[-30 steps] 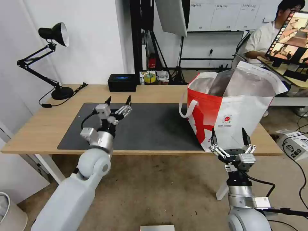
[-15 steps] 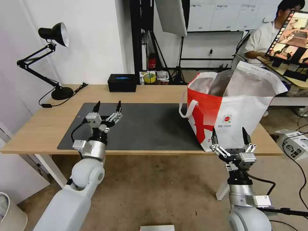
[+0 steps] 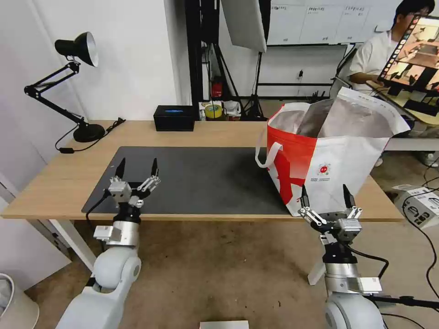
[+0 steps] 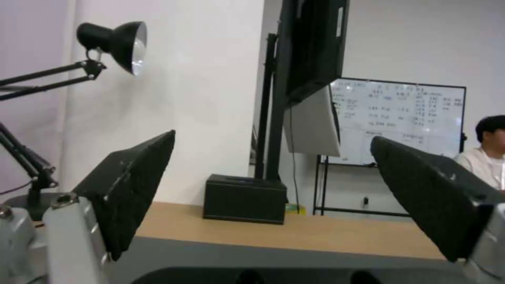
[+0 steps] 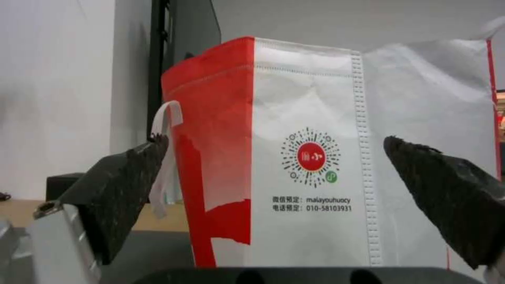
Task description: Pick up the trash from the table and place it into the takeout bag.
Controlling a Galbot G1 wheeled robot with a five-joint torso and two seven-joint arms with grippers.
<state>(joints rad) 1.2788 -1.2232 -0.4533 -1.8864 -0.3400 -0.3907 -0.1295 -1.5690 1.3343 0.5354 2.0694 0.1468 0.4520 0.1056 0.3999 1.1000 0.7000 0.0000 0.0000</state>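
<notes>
The takeout bag (image 3: 338, 160) stands upright and open on the right end of the table (image 3: 219, 130), its foil lining showing; its logo side faces the right wrist view (image 5: 315, 118). The trash is out of view. My left gripper (image 3: 137, 163) is open and empty over the near left corner of the dark grey mat (image 3: 215, 178), fingers pointing up. In the left wrist view the left gripper (image 4: 271, 138) faces the far wall. My right gripper (image 3: 324, 192) is open and empty just in front of the table's near edge, in front of the bag; it shows again (image 5: 276, 140) in the right wrist view.
A black desk lamp (image 3: 77, 50) stands at the table's far left corner. A black rectangular box (image 3: 173, 118) sits at the back edge. Stands and a light panel crowd the floor behind the table. A cardboard box (image 3: 420, 205) lies on the floor at right.
My left arm has drawn back and leftward, from over the mat's middle-left to its near left corner, gripper still open. The right arm and the bag have not moved.
</notes>
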